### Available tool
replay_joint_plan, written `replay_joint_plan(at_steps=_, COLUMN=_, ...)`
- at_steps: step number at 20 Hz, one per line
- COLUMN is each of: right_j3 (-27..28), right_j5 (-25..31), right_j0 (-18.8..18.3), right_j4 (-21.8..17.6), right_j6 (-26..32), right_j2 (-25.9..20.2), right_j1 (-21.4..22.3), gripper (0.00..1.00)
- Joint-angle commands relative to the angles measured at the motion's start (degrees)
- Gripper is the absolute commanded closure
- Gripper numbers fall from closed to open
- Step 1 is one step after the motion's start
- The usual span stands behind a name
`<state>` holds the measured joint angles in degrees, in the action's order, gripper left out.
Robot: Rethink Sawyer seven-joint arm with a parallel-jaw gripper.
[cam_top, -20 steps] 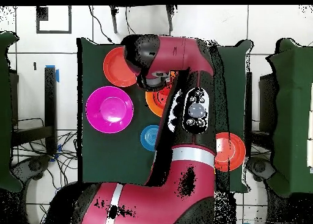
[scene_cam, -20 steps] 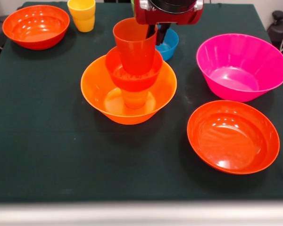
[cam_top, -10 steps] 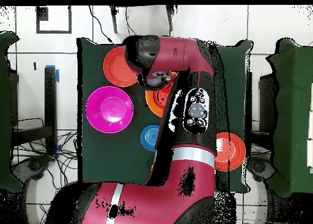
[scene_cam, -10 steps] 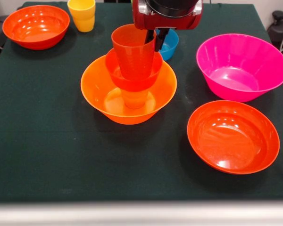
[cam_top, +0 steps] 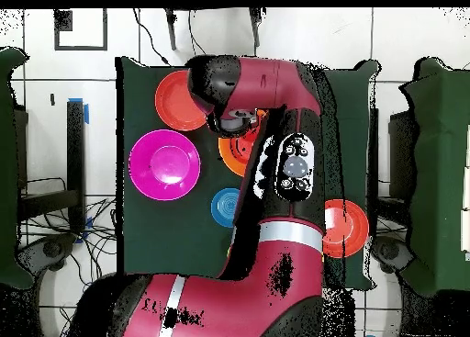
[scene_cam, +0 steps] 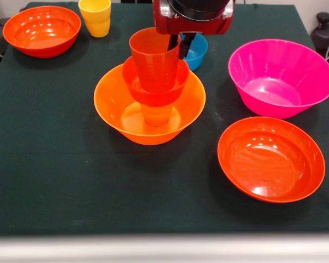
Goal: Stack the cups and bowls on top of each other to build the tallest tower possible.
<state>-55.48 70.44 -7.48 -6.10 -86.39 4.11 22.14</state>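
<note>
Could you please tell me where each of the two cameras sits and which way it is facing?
Front view: sits across the table, facing the robot; shows the gripper at the red-orange cup topping the stack in the large orange bowl.
Overhead view: sits above, looking straight down; the red arm covers most of that bowl.
Shared: magenta bowl, small blue bowl.
</note>
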Motion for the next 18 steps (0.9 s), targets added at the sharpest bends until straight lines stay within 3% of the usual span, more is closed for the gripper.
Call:
replay_joint_plan(at_steps=1, right_j3=-5.3, right_j5=-1.7, right_j0=-0.5, right_j4=0.4, right_j6=-6.0, right_j2=-2.6, right_j1=0.9, gripper=1.0)
replay_joint_plan(at_steps=18, right_j3=-4.6, right_j5=-1.6, right_j0=-0.6, right_j4=0.1, right_j6=-5.3, right_j2=-2.8, right_j1=0.4, gripper=1.0)
